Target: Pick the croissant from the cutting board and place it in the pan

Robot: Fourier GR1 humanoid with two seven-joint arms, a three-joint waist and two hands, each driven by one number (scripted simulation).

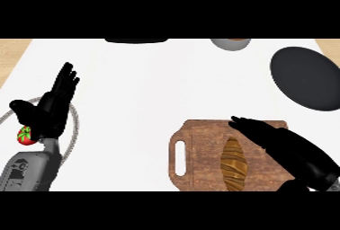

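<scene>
The croissant (pixel 234 164) lies on the cutting board (pixel 199 157), long axis running away from the robot, just to the left of the right hand (pixel 272 139), whose fingers reach out straight over the board's far right part and hold nothing. That hand is much the nearer; the left hand (pixel 56 101) rests open, fingers up, well off at the white bench's (pixel 166 81) left. The dark pan (pixel 306 78) sits beyond the board, up and right.

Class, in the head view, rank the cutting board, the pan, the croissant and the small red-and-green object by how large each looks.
1. cutting board
2. pan, partly cut off at the view's edge
3. croissant
4. red-and-green object, partly hidden by the left hand
</scene>
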